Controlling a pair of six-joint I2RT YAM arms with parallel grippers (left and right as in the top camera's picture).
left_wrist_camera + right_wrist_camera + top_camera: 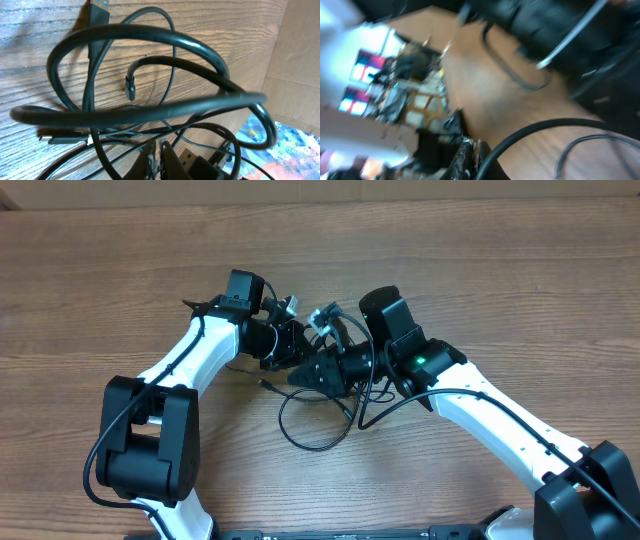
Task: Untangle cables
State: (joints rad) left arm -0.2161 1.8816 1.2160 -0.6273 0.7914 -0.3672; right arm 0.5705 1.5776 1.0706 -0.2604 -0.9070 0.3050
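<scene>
Tangled glossy black cables (150, 109) with small plugs loop over the brown wooden bench (100, 280), bunched between the left hand (290, 345) and the right hand (305, 373). Both are clenched; whether either grips a cord is unclear.

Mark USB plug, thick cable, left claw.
USB plug (98, 12): left wrist view, on its black housing.
thick cable (150, 113): left wrist view, on its horizontal run.
left claw (156, 150): left wrist view, between its fingertips.
</scene>
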